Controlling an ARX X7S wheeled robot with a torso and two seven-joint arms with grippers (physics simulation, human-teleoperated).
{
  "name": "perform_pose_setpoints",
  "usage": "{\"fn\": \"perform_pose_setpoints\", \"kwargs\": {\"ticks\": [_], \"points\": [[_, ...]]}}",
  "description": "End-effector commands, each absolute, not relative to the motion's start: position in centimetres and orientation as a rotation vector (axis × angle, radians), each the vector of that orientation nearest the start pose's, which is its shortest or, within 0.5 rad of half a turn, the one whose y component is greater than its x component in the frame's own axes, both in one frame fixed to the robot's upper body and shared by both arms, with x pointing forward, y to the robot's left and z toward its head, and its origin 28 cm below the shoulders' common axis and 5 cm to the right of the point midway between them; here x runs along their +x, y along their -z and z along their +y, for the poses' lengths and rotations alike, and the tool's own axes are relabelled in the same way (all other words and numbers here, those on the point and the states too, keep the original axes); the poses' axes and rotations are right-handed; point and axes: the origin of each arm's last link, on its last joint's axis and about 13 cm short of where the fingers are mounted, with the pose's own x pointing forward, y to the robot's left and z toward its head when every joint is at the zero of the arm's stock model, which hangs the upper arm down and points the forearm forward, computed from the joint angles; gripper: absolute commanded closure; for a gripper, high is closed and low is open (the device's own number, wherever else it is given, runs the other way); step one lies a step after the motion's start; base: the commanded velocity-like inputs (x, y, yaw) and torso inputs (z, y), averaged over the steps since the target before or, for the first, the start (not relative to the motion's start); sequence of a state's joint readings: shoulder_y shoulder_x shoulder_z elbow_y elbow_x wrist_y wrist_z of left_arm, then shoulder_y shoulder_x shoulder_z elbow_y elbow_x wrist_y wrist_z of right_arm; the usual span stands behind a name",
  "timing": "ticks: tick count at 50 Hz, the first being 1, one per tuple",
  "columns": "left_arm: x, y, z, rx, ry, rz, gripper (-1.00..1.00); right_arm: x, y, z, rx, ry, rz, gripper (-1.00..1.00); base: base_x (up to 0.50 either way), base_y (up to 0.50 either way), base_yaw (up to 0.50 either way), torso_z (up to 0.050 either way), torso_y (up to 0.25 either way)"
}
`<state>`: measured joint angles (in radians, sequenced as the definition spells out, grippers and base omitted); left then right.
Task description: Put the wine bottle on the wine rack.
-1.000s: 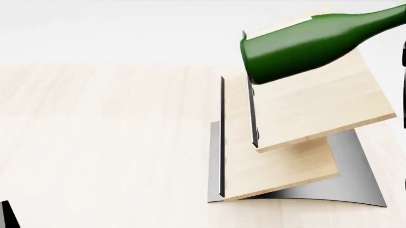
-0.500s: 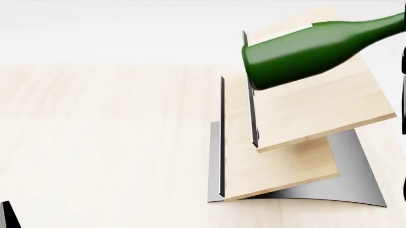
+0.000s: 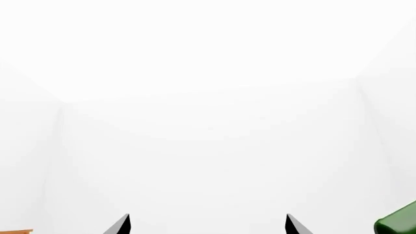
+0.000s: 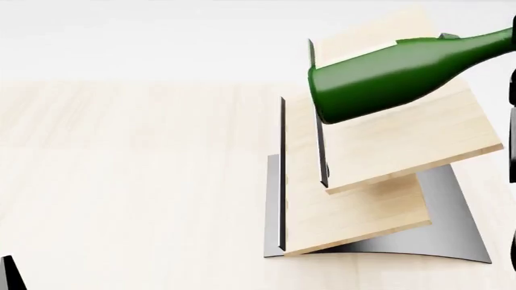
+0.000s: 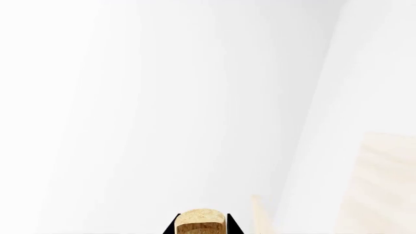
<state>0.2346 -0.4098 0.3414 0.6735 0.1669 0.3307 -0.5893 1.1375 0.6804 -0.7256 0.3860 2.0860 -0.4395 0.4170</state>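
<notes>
The wine bottle point(image 4: 387, 75), dark green glass, hangs tilted over the upper board of the wine rack point(image 4: 403, 136). Its base points toward the rack's dark left edge and its neck runs off to the upper right. The rack is two slanted light-wood boards on a curved grey metal base point(image 4: 451, 229). In the right wrist view my right gripper point(image 5: 201, 227) is shut on the bottle's top, with the tan cork point(image 5: 200, 220) between its black fingers point(image 5: 170, 229). My left gripper point(image 3: 208, 225) is open and holds nothing. A corner of the bottle point(image 3: 398, 223) shows beside it.
The rack stands on a pale wooden tabletop point(image 4: 121, 181) with white walls behind. A dark sliver of my left arm point(image 4: 8, 275) shows at the near left corner. Dark parts of my right arm point(image 4: 513, 84) sit at the right edge. An orange-brown edge point(image 3: 16, 231) shows in the left wrist view.
The bottle has sunk a little toward the upper board, its neck end dropping most. The rack and my left arm have not moved.
</notes>
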Motion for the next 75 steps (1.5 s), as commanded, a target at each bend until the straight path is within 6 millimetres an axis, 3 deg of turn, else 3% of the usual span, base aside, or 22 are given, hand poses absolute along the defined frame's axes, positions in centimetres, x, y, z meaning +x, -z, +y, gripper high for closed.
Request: {"fn": "perform_pose_setpoints", "kwargs": {"ticks": [1, 40, 75], "points": [[13.3, -12.2, 19.4, 0.081, -0.043, -0.768, -1.00, 36.0, -27.7, -21.0, 1.241, 0.166, -0.342, 1.00, 0.00, 0.00, 0.00, 0.000, 0.000], [13.3, -12.2, 19.4, 0.083, -0.041, -0.768, -1.00, 35.5, -26.6, -20.6, 1.213, 0.162, -0.339, 1.00, 0.00, 0.00, 0.00, 0.000, 0.001], [13.3, -12.1, 19.4, 0.083, -0.042, -0.767, -1.00, 36.1, -24.1, -20.9, 1.205, 0.201, -0.306, 1.00, 0.00, 0.00, 0.00, 0.000, 0.001]]}}
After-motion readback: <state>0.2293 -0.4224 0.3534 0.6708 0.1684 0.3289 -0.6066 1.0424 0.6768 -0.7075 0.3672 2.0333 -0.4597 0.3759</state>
